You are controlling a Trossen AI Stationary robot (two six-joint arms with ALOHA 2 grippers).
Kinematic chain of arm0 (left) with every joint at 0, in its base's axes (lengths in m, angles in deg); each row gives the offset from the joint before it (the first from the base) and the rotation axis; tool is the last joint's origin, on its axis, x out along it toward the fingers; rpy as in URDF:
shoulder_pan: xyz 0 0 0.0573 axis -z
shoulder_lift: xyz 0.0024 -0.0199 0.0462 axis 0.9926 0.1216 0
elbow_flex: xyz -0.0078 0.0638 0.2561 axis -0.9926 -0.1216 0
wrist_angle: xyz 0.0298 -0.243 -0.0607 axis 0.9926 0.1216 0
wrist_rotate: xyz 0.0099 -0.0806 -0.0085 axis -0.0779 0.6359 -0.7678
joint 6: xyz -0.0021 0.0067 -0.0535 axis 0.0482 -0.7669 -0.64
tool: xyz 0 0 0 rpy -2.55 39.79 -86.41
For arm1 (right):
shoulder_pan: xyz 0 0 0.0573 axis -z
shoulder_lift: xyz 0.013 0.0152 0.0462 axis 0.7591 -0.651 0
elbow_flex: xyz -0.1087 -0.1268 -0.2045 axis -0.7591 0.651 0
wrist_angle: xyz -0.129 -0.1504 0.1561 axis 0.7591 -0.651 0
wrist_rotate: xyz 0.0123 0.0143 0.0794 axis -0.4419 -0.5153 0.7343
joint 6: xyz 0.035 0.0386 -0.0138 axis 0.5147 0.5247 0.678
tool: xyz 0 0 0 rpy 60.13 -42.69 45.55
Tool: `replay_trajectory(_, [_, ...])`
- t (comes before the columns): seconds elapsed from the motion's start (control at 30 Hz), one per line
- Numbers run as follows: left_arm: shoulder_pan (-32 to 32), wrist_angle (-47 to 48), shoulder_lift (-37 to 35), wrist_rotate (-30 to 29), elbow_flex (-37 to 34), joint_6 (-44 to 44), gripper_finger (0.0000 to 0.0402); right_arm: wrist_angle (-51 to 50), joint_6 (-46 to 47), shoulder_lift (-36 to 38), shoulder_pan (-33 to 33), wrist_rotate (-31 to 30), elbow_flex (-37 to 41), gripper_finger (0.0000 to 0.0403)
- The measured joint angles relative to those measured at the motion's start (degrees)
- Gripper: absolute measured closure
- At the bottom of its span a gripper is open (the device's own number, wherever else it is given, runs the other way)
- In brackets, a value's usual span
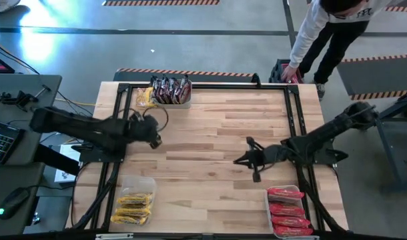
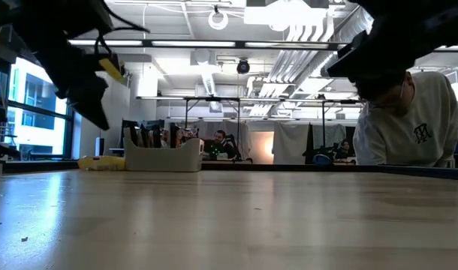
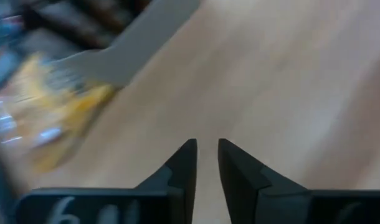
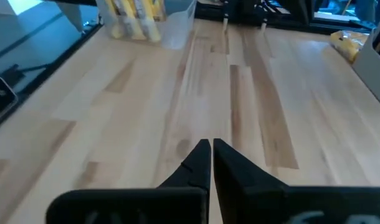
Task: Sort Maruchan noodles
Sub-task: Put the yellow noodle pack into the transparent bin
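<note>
Item, one loose yellow crinkly noodle packet (image 1: 143, 97) upper left beside the opaque plastic bin of dark packets (image 1: 171, 91); my left gripper (image 1: 155, 137) nearly closed, empty; right gripper (image 1: 247, 159) closed, empty; I'd reopen left jaws, approach low.

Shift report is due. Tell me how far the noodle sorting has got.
Mostly done: dark packets fill the far bin, yellow packets the near-left bin, red packets the near-right bin. Nothing is in hand; both end effectors are empty. Left: one loose yellow packet beside the far bin.
</note>
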Motion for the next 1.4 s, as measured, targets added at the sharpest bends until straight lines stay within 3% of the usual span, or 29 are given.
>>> replay_trajectory(0.1, [-7.1, 6.5, 0.1, 1.5, 2.3, 5.4, 0.0362, 0.1, -3.6, 0.0, 2.7, 2.3, 0.0, 0.0402])
replay_trajectory(0.27, [-20.0, 0.6, 1.5, 11.9, 2.4, 15.0, 0.0376, 0.0, -5.5, 0.0, 6.6, 6.2, 0.0, 0.0403])
replay_trajectory(0.47, [-29.6, -0.3, 6.3, 10.6, 4.0, 23.2, 0.0332, 0.0, -4.9, 0.0, 7.6, 9.4, 0.0, 0.0403])
replay_trajectory(0.7, [-33.3, -1.3, 12.7, 10.6, 5.6, 36.6, 0.0248, 0.0, -5.4, 0.0, 7.6, 9.8, 0.0, 0.0403])
replay_trajectory(0.87, [-35.7, -3.1, 17.8, 7.9, 5.7, 42.1, 0.0214, 0.1, -5.5, 0.0, 7.6, 9.9, 0.0, 0.0403])
replay_trajectory(1.0, [-37.2, -5.4, 20.9, 3.0, 5.7, 43.5, 0.0207, 0.0, -5.5, 0.0, 7.6, 10.0, 0.0, 0.0403])
replay_trajectory(1.23, [-39.6, -8.6, 24.3, 3.1, 5.7, 45.9, 0.0208, 0.0, -5.5, 0.0, 7.6, 10.2, 0.0, 0.0403])
replay_trajectory(1.4, [-41.2, -9.5, 26.2, 3.4, 5.7, 47.6, 0.0237, 0.0, -4.9, 0.0, 7.6, 10.7, 0.0, 0.0403])
